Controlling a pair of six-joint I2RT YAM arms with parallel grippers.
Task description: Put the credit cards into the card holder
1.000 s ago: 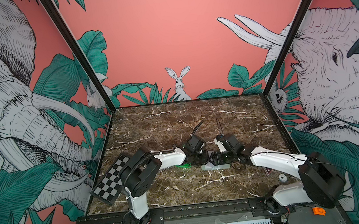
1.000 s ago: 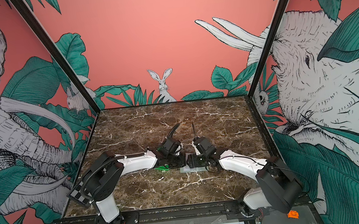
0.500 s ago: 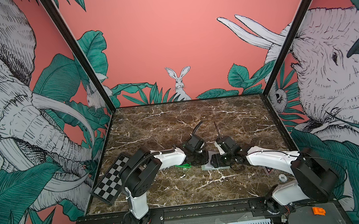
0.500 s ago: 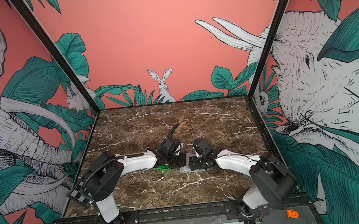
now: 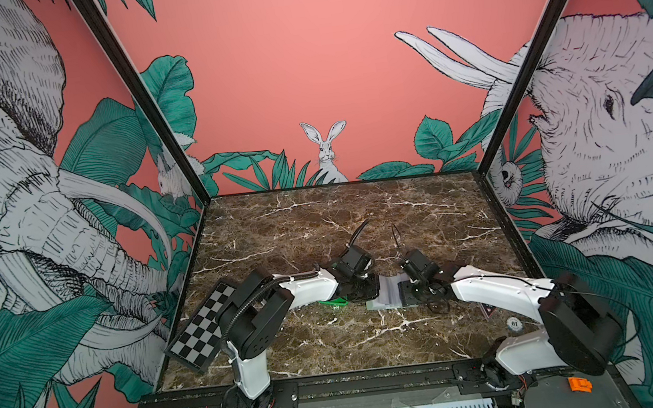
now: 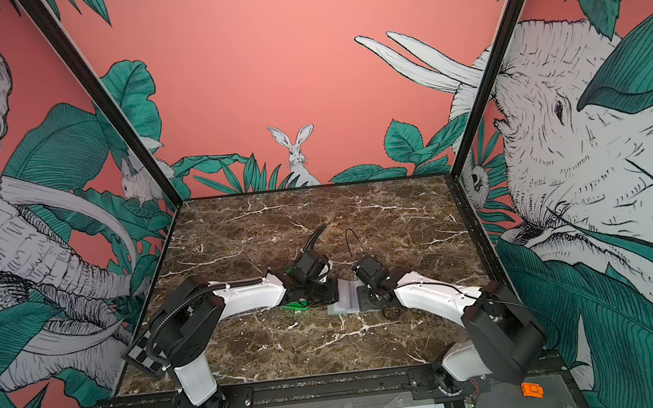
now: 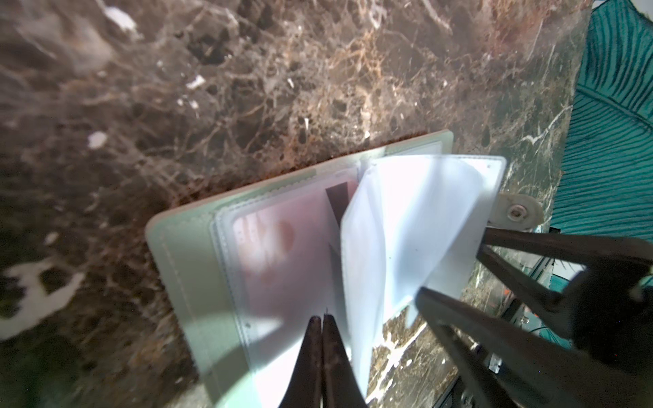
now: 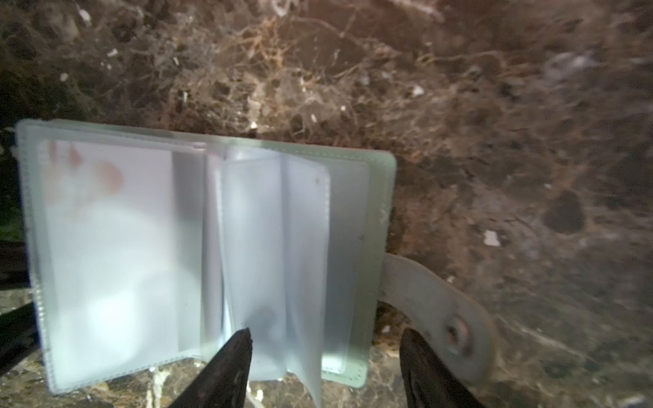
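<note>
At table centre: the card holder (image 5: 387,295) lies open and flat on the marble table (image 5: 318,222), between the two grippers and in reach of both.
Left gripper (image 7: 322,318): fingers pressed together with nothing visible between them, tips at the near edge of the left-hand page.
Right gripper (image 8: 327,333): fingers spread and grasping nothing. One fingertip sits at the edge of the loose clear sleeves (image 8: 275,229), the other just beside the snap tab strap (image 8: 441,311).
Credit card (image 7: 279,247): one pink-marked card is already inside the sleeve on the left page. No other cards show in any view.
Key relation: the holder's spread runs across from one gripper to the other, and its spine runs away from the robot. The upright sleeves lie straight ahead of the right fingers, so that arm looks better placed to turn or pinch a page, while the left holds the booklet down.
Wrist views: they show the pages, the seated card and the fingers' stance.
Top views: in both, only a pale patch shows between the arms, plus a bright green tray (image 5: 334,302) partly hidden under the left arm. Its contents cannot be told.
</note>
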